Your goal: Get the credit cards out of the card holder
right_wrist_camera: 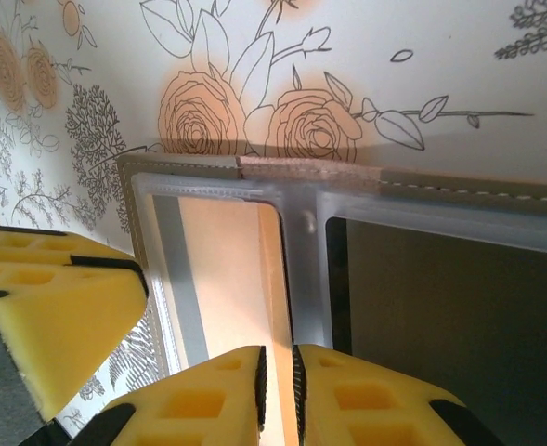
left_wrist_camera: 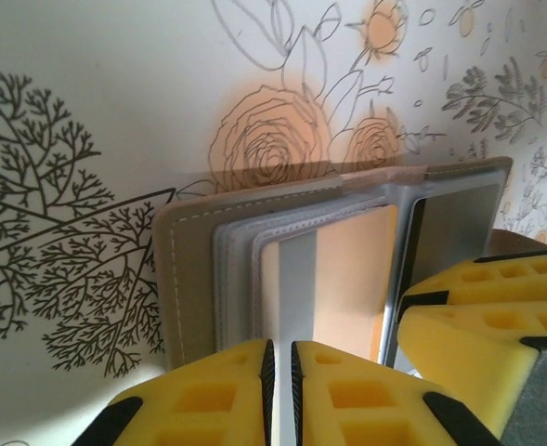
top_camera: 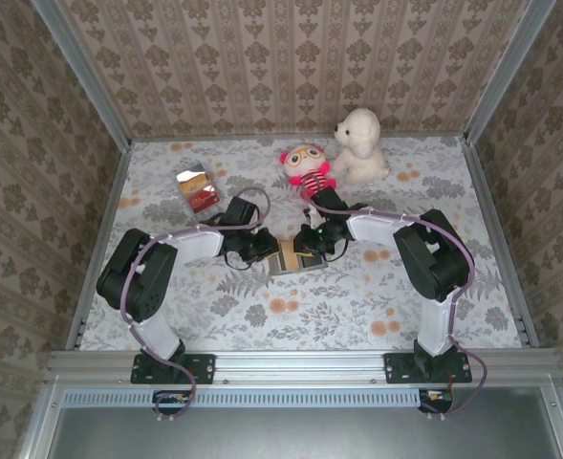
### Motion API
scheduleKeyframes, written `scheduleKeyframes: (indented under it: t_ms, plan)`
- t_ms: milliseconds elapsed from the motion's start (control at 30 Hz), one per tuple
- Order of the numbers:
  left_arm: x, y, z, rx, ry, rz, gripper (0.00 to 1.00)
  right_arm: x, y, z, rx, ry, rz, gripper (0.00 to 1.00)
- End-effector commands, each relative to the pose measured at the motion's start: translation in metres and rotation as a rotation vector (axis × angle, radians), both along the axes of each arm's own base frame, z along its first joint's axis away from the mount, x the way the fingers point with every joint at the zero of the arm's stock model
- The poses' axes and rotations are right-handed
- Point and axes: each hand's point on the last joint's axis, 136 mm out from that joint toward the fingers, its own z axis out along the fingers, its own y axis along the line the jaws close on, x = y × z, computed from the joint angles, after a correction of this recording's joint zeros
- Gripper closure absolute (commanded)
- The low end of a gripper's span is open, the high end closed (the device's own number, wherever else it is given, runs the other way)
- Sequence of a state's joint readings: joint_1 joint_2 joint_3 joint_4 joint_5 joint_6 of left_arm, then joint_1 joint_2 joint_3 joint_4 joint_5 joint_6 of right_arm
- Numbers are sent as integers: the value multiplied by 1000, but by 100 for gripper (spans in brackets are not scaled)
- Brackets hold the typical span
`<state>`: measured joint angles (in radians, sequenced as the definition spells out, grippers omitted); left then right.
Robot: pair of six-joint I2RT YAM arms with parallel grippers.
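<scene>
**Both grippers down on the open card holder, mid-table**

My L gripper (left_wrist_camera: 280, 360): jaws drawn nearly together, w/ just a thin slit left betw. the yellow fingers (left_wrist_camera: 199, 400). Tips sit over the card holder's leaf w/ the gold card (left_wrist_camera: 357, 279). Can't tell whether anything is actually pinched in that slit.

My R gripper (right_wrist_camera: 278, 364): same story, jaws almost touching w/ a narrow gap. Tips are down by the holder's centre strip, right at the gold card's edge. Again can't tell if it's got hold of a card, a sleeve or nothing. The two grippers are just beside each other, each one's yellow fingers showing in the other's wrist cam.

The card holder lies open and flat on the floral table (left_wrist_camera: 115, 93), inner side up and grey outer cover w/ stitching showing round the rim. Each leaf has a clear sleeve (right_wrist_camera: 306, 223). One leaf's sleeve holds the gold card w/ a silver stripe down its side. The other holds a dark card (right_wrist_camera: 440, 325). Both are inside their sleeves.

From the top cam the holder is about mid-table, betw. my two wrists. Loose cards (top_camera: 197, 188), silver and red, lie well apart from it, far-left. At the far side sit a doll (top_camera: 308, 170) w/ red clothes and a white plush (top_camera: 359, 143), touching each other.
</scene>
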<state>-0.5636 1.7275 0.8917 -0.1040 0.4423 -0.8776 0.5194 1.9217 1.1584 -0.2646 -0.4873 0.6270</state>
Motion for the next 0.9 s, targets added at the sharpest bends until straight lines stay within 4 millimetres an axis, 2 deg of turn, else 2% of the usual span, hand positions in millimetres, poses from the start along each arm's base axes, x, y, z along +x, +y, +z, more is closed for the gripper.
scheduleKeyframes:
  t_ms: [0,133,333,500,700,867]
  plan:
    - [-6,-1,-9,12,48,-1,84,-6,-6,-15,-21,32,17,80]
    - [-13,10,-22,74,79,7,84,-10,-9,-22,-48,49,22,79]
    - [-21,12,-35,87,119,-4,86,-13,1,-21,21,59,60,84]
    - [-25,15,-43,108,138,-8,88,-14,7,-17,65,52,82,83]
    - [-30,18,-49,127,157,-9,90,-13,8,-21,63,59,89,79]
    - [-34,25,-55,160,165,-4,90,-13,8,-19,77,48,89,87]
